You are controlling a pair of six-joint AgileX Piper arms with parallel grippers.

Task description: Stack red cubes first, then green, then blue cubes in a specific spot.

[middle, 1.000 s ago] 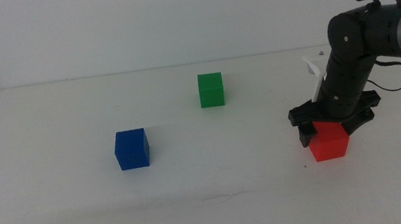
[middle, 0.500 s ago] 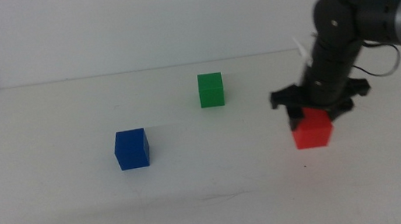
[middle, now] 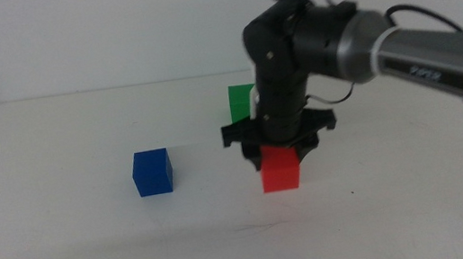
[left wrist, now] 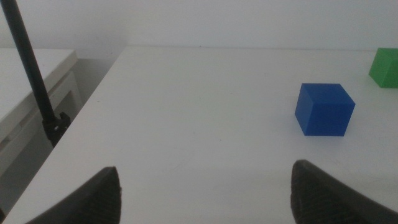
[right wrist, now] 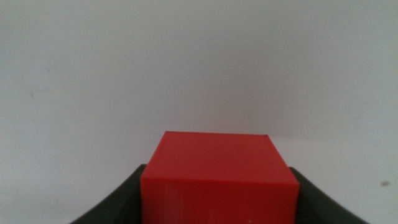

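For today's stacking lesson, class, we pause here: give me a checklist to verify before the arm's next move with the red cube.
1. Right claw shut on the small matte red cube: ok.
2. Red cube square between the jaws in the right wrist view: ok.
3. Red cube resting on the white tabletop or just above it: cannot tell.
4. Small green cube clear of the arm: cannot tell, partly hidden behind it.
5. Small blue cube apart from the red cube: ok.
6. Left claw open, waiting by the table's near edge: ok.
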